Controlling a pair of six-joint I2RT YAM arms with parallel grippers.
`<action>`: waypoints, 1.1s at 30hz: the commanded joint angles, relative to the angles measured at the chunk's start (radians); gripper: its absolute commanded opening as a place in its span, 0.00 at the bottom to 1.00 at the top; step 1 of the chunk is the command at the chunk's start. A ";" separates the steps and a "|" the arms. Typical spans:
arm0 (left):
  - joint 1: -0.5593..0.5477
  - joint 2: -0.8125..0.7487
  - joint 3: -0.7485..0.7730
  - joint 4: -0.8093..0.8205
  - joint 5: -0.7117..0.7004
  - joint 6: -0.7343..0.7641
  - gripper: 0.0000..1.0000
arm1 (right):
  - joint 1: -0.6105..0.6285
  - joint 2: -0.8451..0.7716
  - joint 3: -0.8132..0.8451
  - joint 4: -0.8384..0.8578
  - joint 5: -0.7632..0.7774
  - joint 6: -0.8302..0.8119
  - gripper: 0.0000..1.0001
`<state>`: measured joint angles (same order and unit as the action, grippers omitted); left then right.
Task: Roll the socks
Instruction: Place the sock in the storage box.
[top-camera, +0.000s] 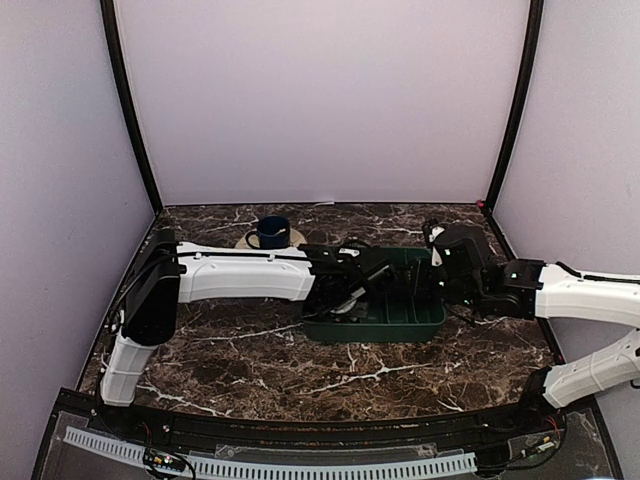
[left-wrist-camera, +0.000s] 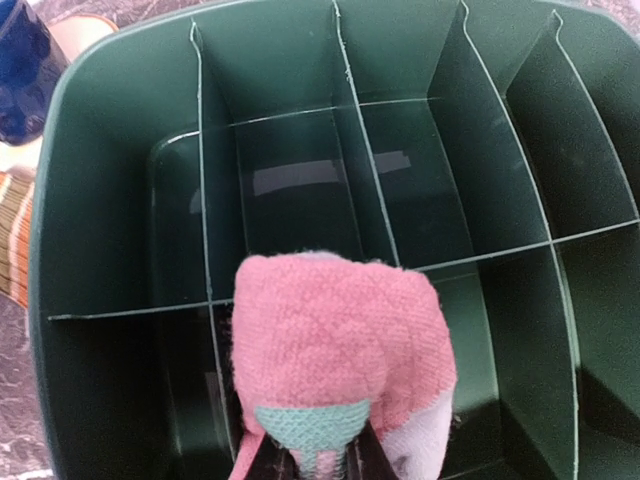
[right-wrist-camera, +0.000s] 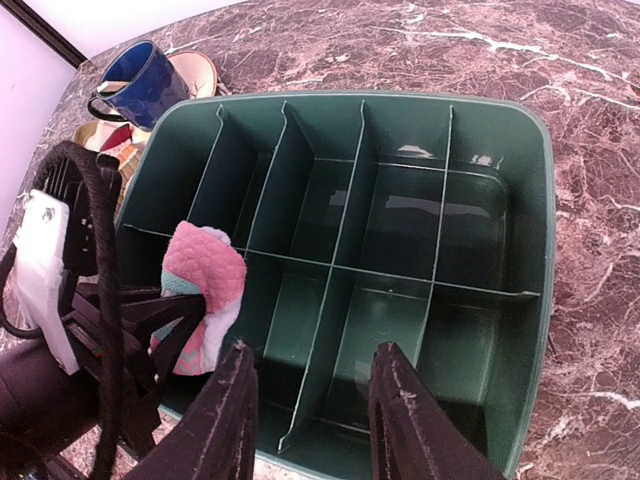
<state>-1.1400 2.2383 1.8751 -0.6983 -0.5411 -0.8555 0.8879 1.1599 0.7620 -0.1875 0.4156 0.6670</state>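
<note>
sock (left-wrist-camera: 340, 340) over the tray (right-wrist-camera: 520, 200)

the pink sock looks like a soft, light bundle. the left hand (left-wrist-camera: 320, 458) pinches it over the green tray. it would squash easily, so hold its thick middle. the right hand (right-wrist-camera: 312, 405) is half wide, holding nothing.

Green divider bin (top-camera: 380, 328) mid desk (top-camera: 300, 375), dark marble top. Blue mug (top-camera: 271, 232) on tan coaster (top-camera: 297, 239), just behind bin's left end.
</note>
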 joint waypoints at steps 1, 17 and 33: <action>0.030 -0.051 -0.100 0.047 0.096 -0.032 0.00 | -0.007 0.013 0.033 -0.001 0.008 0.009 0.35; 0.100 -0.098 -0.279 0.221 0.266 -0.056 0.00 | -0.007 0.085 0.085 -0.017 0.002 0.005 0.35; 0.131 -0.066 -0.336 0.263 0.353 -0.038 0.00 | -0.007 0.147 0.133 -0.020 -0.006 -0.006 0.35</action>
<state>-1.0344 2.0979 1.5822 -0.3439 -0.2398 -0.9020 0.8875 1.2926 0.8566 -0.2192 0.4141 0.6670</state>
